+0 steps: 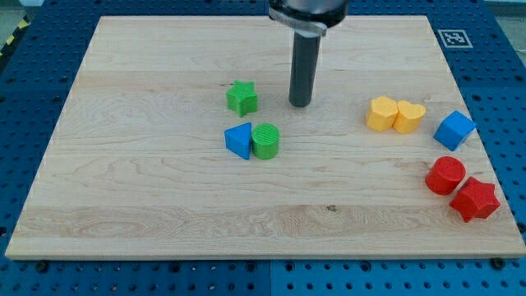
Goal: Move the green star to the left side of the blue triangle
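Note:
The green star point(242, 98) lies on the wooden board point(148, 189), left of centre. The blue triangle point(239, 140) lies just below it toward the view's bottom, touching a green cylinder point(266, 141) on its right. My tip point(300, 104) rests on the board to the right of the green star, with a gap of about one block's width between them. The tip is above and to the right of the green cylinder.
At the view's right, a yellow pentagon-like block point(382, 113) touches a yellow heart point(409, 117). A blue cube point(454, 130) lies further right. A red cylinder point(445, 175) and a red star point(474, 200) sit near the lower right edge.

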`<state>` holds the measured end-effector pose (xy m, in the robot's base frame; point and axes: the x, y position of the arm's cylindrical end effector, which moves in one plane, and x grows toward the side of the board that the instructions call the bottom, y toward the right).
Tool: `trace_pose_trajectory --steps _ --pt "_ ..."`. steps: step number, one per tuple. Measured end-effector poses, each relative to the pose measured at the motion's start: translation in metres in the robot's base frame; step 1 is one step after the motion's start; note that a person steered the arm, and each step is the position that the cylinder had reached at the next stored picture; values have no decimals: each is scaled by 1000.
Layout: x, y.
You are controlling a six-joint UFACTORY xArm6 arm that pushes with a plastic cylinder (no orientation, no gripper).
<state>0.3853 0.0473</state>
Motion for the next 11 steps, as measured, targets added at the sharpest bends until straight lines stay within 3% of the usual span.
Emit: trace_pose_trajectory --steps 1,3,5,7,10,11 --pt "-7 -46" --pt "62 -151" --pt "33 -175" --pt "31 -243" --pt "67 -198" --pt "61 -243"
